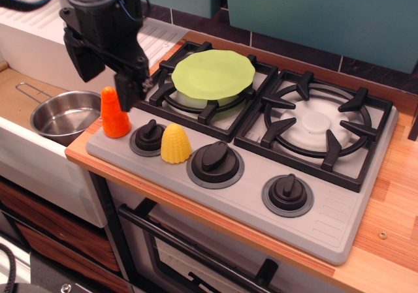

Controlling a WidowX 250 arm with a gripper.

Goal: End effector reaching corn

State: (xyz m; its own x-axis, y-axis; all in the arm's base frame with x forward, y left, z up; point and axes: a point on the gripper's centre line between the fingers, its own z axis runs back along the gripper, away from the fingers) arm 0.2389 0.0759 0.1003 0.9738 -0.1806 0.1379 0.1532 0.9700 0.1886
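The yellow toy corn stands upright on the grey stove panel, between the leftmost knob and the middle knob. My black gripper hangs at the upper left, its narrow fingers pointing down just right of the orange carrot. The fingertips are above and to the left of the corn, apart from it. The fingers look spread apart with nothing between them.
A lime green plate lies on the left burner grate. The right burner is bare. A steel pot sits in the sink to the left of the stove. A third knob is at the front right.
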